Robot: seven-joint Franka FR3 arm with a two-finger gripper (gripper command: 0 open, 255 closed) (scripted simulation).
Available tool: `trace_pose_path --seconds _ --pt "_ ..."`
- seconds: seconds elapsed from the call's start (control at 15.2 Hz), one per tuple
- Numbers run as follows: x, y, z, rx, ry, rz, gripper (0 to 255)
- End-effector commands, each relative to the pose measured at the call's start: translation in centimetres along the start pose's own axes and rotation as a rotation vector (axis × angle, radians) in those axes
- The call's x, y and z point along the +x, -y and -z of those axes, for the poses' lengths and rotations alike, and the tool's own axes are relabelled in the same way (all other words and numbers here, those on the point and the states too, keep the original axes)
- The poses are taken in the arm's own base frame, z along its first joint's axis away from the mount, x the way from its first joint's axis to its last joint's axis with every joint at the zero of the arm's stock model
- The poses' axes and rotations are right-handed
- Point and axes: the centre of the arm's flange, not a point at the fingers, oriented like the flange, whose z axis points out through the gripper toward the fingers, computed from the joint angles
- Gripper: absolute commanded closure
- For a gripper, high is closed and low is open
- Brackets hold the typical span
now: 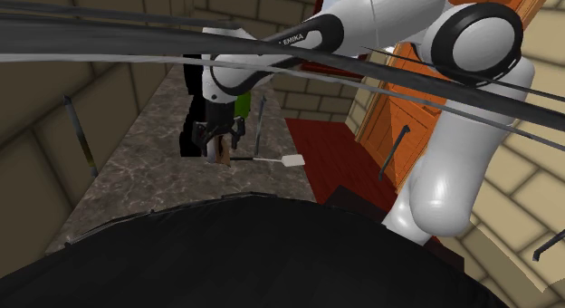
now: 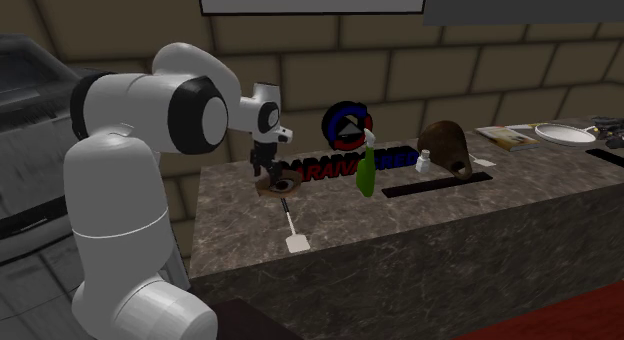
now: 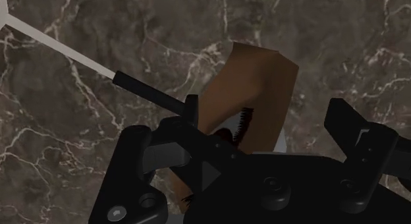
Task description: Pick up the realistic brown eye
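Note:
The eye (image 3: pixel 253 84) is a brown-skinned block with dark lashes and a bit of white, lying on the dark marble counter (image 3: pixel 316 31). My black gripper (image 3: pixel 267 111) is lowered over it, open, one finger on each side. One finger (image 3: pixel 191 109) is against the eye's edge. The other finger (image 3: pixel 352 120) stands a little apart from it. In the shoulder view the gripper (image 1: pixel 213 139) hangs over the eye (image 1: pixel 223 152) in the middle of the counter. In the second exterior view the eye (image 2: pixel 280 185) rests on the counter under the gripper (image 2: pixel 268 170).
A spatula (image 2: pixel 290 228) with a black handle and white blade lies right beside the eye, its handle (image 3: pixel 148 92) touching the finger's side. Further along stand a green bottle (image 2: pixel 367 168), a red-blue logo sign (image 2: pixel 347 128), a brown object (image 2: pixel 445 148) and a plate (image 2: pixel 565 133).

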Motion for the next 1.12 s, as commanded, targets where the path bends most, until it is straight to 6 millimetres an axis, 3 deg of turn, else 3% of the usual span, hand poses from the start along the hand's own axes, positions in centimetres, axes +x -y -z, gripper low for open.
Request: trace_pose_path --seconds 0.0,0.26,0.33,0.92,1.06 --pt "0.3 0.1 -1.0 0.001 0.0 0.0 0" --pt "0.4 0.1 -2.3 0.001 0.0 0.0 0" --pt "0.4 0.1 -2.3 0.001 0.0 0.0 255" --pt "0.4 0.1 -2.3 0.001 0.0 0.0 255" --pt "0.3 0.1 -1.3 0.001 0.0 0.0 255"
